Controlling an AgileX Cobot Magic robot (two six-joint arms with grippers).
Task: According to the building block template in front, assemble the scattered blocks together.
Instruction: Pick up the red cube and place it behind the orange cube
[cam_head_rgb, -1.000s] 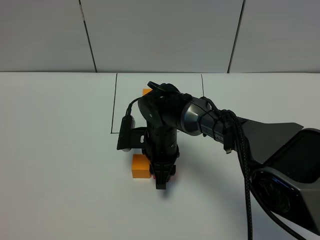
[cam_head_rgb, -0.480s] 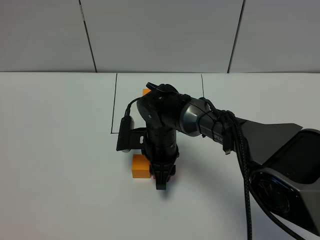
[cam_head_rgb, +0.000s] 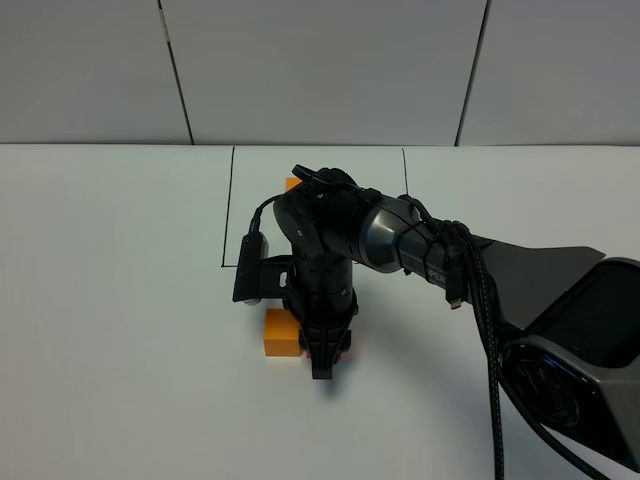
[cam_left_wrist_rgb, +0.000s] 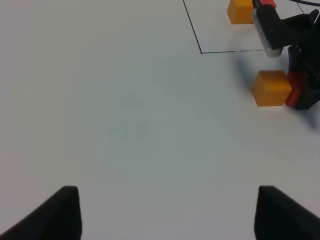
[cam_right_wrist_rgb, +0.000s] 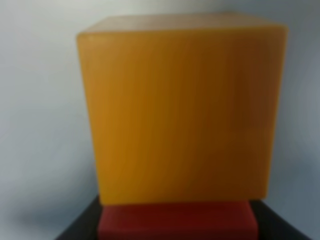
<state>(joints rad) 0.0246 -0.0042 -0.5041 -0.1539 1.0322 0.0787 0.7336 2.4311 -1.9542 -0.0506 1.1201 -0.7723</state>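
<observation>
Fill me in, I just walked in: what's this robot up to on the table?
The right arm has its claw shut on a red cube, holding it flush against a loose orange cube on the white table. They sit just outside the drawn rectangle holding the template pair. The left claw hangs open off to the side, holding nothing.

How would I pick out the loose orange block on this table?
Start at the thin black rectangle drawn on the white table, then come toward the near edge, just outside its line. The orange cube sits there beside the black arm's fingers. Unlike the other orange block, it is outside the frame.
</observation>
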